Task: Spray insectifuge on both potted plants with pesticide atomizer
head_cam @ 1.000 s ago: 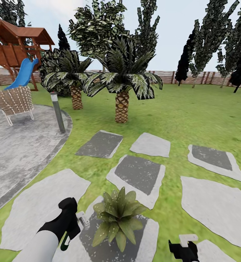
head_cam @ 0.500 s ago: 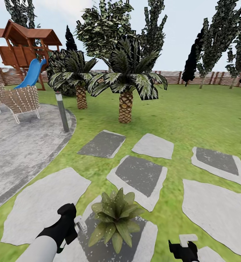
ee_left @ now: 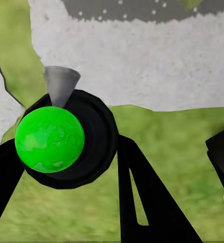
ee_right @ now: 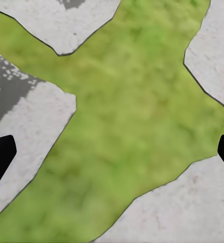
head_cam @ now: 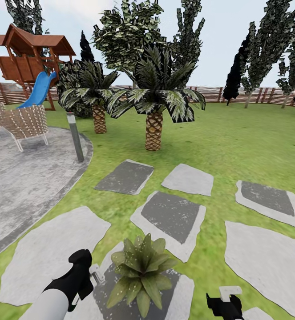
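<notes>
Pesticide atomizer (ee_left: pixel 50 139) sits clamped between the fingers of the left hand (head_cam: pixel 81 272), its whitish nozzle just beside a potted plant (head_cam: pixel 141 272) that stands on a grey stepping stone (head_cam: pixel 183 289). The right hand (head_cam: pixel 225 304) hangs with fingers spread wide over grass, grasping nothing.

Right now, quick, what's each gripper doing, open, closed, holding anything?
Left gripper: closed on the pesticide atomizer, nozzle beside the potted plant.
Right gripper: open, empty, over grass and stepping stones.

Bright, even daylight render; soft textures, blurry wrist views, faint shadows
</notes>
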You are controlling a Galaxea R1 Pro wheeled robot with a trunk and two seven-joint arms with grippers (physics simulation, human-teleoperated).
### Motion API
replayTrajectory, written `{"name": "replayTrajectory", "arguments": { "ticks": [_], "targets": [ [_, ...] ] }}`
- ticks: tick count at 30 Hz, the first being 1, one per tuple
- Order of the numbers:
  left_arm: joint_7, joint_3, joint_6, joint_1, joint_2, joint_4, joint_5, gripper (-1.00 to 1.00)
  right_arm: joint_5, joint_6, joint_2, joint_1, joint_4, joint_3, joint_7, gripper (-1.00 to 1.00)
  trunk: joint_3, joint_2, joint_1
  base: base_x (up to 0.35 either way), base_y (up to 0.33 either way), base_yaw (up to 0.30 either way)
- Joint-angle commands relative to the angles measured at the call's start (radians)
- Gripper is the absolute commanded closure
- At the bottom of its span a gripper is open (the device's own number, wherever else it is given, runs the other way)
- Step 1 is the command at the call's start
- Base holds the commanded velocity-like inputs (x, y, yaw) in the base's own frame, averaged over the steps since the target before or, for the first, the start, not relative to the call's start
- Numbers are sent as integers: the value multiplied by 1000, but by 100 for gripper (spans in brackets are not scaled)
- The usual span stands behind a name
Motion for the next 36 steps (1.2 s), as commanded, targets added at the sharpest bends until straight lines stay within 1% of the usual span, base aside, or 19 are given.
{"name": "replayTrajectory", "arguments": {
  "ticks": [1,3,6,11,12,14,16,17,19,20,21,22,24,26,33,35,36],
  "targets": [
    [-7,10,3,16,2,1,-6,100,11,-6,0,-1,1,-8,-1,-100,-1,0,0,6,0,0],
    [-7,13,3,32,4,2,-6,100,10,-5,0,-1,1,-8,-1,-100,-1,0,0,3,0,0],
    [-5,16,3,41,8,2,-7,100,10,-6,0,-1,1,-8,-1,-100,-1,0,0,0,0,0],
    [4,19,3,44,31,1,-6,100,11,-5,0,-1,1,-8,-1,-100,-1,0,0,0,0,0],
    [15,25,3,44,34,1,-5,100,11,-5,0,-1,1,-8,-1,-100,-1,0,0,0,0,0],
    [59,59,3,44,36,1,-2,100,11,-5,0,-1,1,-8,-1,-100,-1,0,0,0,0,0],
    [101,108,2,44,29,1,1,100,11,-5,0,-1,1,-8,-1,-100,-1,0,0,0,0,0],
    [113,124,2,44,22,1,2,100,11,-5,0,-1,1,-8,-1,-100,-1,0,0,0,0,0],
    [121,137,2,44,-2,2,2,100,11,-5,0,-1,1,-8,-1,-100,-1,0,0,0,0,0],
    [123,139,0,44,-20,6,2,100,11,-5,0,-1,1,-8,-1,-100,-1,0,0,0,0,0],
    [124,140,-2,44,-33,18,1,100,11,-5,0,-1,1,-8,-1,-100,-1,0,0,0,0,0],
    [126,140,-4,45,-40,41,-1,100,11,-5,0,-1,1,-8,-1,-100,-1,0,0,0,0,0],
    [126,138,-5,44,-46,73,-1,100,11,-5,0,-1,1,-8,-1,-100,-1,0,0,0,0,17],
    [127,138,-6,44,-48,82,-1,100,11,-5,0,-1,1,-8,-1,-100,-1,0,0,0,0,104],
    [127,149,-6,44,-45,75,2,100,12,-6,1,-1,1,-8,-1,-100,-1,0,0,0,0,211],
    [127,148,-6,44,-45,72,22,100,12,-6,1,-1,2,-8,-1,-100,-1,0,0,0,0,197],
    [127,147,-7,44,-45,71,47,100,12,-7,1,-1,3,-8,-1,-100,-1,0,0,0,0,74]
  ]
}}
